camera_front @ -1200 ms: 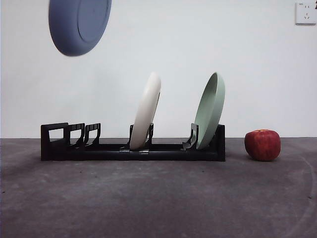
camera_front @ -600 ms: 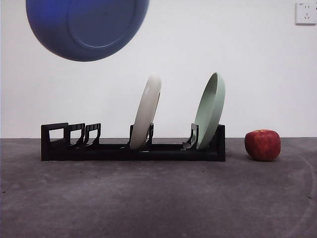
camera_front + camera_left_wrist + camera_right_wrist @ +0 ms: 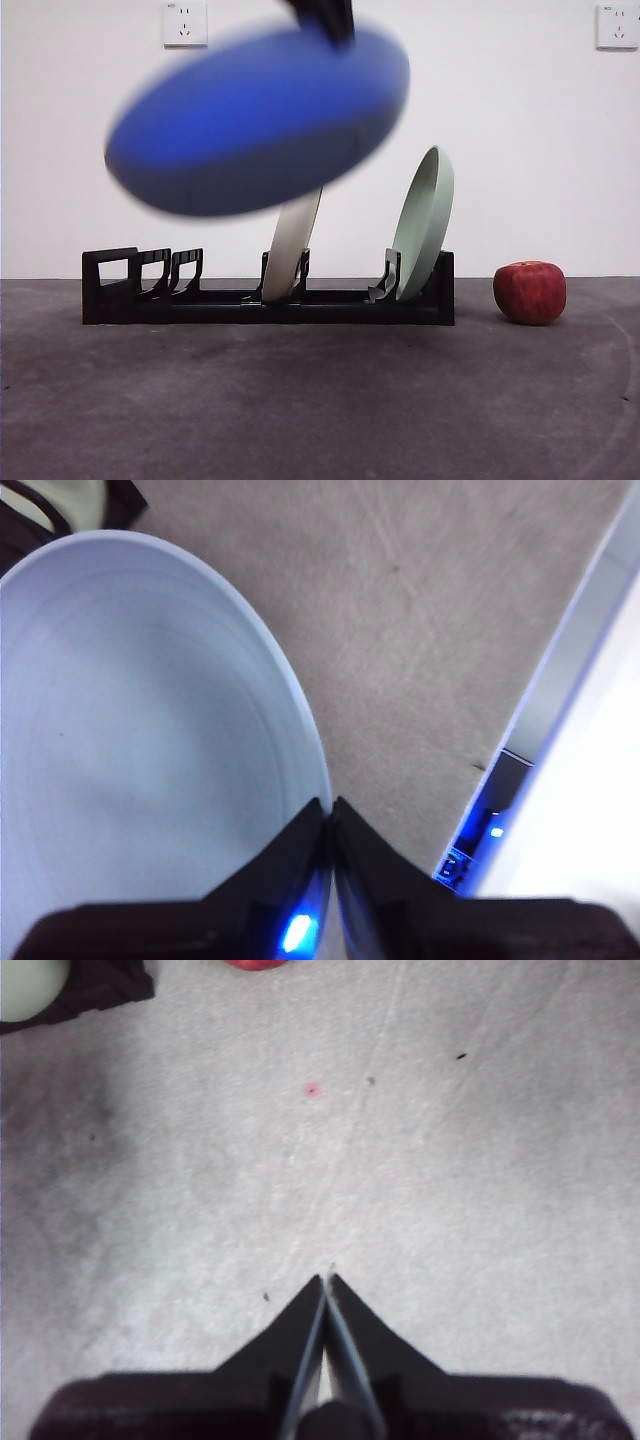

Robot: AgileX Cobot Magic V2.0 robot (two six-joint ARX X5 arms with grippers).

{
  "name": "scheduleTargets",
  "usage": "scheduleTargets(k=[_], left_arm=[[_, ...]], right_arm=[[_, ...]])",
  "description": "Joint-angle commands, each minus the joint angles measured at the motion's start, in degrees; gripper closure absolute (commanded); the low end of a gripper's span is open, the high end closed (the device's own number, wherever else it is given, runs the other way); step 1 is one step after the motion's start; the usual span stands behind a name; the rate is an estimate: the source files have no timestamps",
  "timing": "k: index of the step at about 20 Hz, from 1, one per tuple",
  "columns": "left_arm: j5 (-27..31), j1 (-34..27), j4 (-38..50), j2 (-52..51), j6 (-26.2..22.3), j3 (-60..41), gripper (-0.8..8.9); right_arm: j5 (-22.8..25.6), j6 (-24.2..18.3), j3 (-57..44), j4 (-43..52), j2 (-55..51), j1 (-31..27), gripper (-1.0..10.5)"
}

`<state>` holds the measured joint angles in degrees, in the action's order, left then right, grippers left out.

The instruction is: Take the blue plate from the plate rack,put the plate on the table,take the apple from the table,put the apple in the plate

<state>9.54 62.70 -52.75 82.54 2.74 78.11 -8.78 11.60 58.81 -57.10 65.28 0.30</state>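
Above the slotted black plate rack (image 3: 268, 298), left claw (image 3: 329, 810) pinches the round matte blue plate (image 3: 258, 118).

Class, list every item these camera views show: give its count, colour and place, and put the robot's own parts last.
blue plate: one, blue, in the air above the rack, tilted, blurred.
plate rack: one, black, on the table.
cream-white plate: one, upright in the rack's middle slot, partly hidden by the blue plate.
pale green plate: one, upright at the rack's end nearest the apple.
apple: one, dark red, on the table beside the rack.
table: one, dark grey.
wall sockets: two, white, on the wall.
left gripper: one, black, shut on the blue plate's rim.
right gripper: one, black, shut, holds nothing, above the table.
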Motion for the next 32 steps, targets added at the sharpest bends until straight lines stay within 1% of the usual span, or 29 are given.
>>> scheduleTargets(k=[1, 2, 4, 6, 8, 9, 12, 14, 15, 17, 18, 20, 22, 23, 26, 27, 28, 30, 31, 32], left_arm=[[1.27, 0.46, 8.50, 1.05, 0.63, -8.02, 8.20], [1.22, 0.15, 10.49, 1.81, 0.50, -10.38, 8.20], [1.40, -0.52, 11.32, 3.98, -0.44, -13.03, 8.20], [2.60, -0.52, 11.98, 7.48, -3.93, -13.68, 8.20], [2.51, -0.50, 12.50, 11.43, -7.50, -13.68, 8.19], [2.51, -0.50, 12.26, 13.27, -8.39, -13.68, 8.19], [2.49, -0.52, 10.62, 16.06, -8.20, -13.68, 8.14], [2.49, -0.50, 11.34, 16.02, -7.80, -13.66, 8.05], [2.47, -0.50, 11.87, 15.67, -7.39, -13.62, 7.56], [2.47, -0.52, 12.11, 15.12, -7.37, -13.38, 6.10], [2.45, -0.52, 11.78, 14.82, -7.37, -13.09, 5.72], [2.38, -0.50, 10.25, 14.21, -7.30, -12.04, 5.54], [1.86, -0.50, 6.29, 13.97, -6.67, -9.20, 5.55], [1.75, -0.50, 3.37, 13.94, -5.95, -7.02, 5.58], [-1.66, -0.50, -6.49, 13.73, -4.13, 1.49, 5.63], [-2.38, -0.50, -9.20, 13.42, -3.45, 4.15, 5.63], [-2.49, -0.44, -12.17, 12.87, -2.69, 7.30, 5.63], [-2.47, -0.07, -16.22, 11.13, -2.27, 12.33, 5.68], [-2.45, -0.02, -17.29, 9.79, -2.14, 13.97, 5.96], [-2.43, 0.00, -18.34, 7.78, -1.68, 15.39, 7.02]], right_arm=[[0.87, 0.22, 0.28, 0.48, 0.13, 0.07, 9.4], [0.87, 0.24, 0.28, 0.66, 0.13, 0.07, 9.4], [0.90, 0.22, 0.28, 0.70, 0.13, 0.07, 9.4], [0.87, 0.24, 0.28, 1.14, 0.13, 0.07, 9.4], [0.87, 0.26, 0.28, 1.46, 0.13, 0.07, 9.4], [0.87, 0.24, 0.28, 1.42, 0.13, 0.07, 9.4], [0.90, 0.22, 0.28, 1.42, 0.13, 0.07, 9.4], [0.87, 0.24, 0.28, 1.53, 0.13, 0.07, 9.4], [0.87, 0.22, 0.28, 1.55, 0.13, 0.07, 9.4], [0.90, 0.20, 0.28, 1.70, 0.13, 0.07, 9.4], [0.90, 0.20, 0.28, 2.05, 0.13, 0.07, 9.2], [0.87, 0.20, 0.28, 3.56, 0.13, 0.07, 7.7], [0.79, 0.20, 0.28, 5.90, 0.22, 0.07, 7.0], [0.63, 0.17, 0.28, 7.52, 0.33, 0.07, 6.4], [0.37, -0.20, 0.31, 13.55, 2.21, 0.07, 3.0], [-0.44, -0.66, 0.31, 15.37, 3.19, 0.07, 2.4], [-1.90, -0.85, 0.31, 17.73, 4.57, 0.11, 2.2], [-2.34, -1.27, 0.81, 21.59, 8.00, 0.13, 2.2], [-2.34, -1.53, 1.33, 22.95, 9.88, 0.13, 2.2], [-2.34, -2.25, 2.49, 23.82, 12.59, 0.15, 2.2]])
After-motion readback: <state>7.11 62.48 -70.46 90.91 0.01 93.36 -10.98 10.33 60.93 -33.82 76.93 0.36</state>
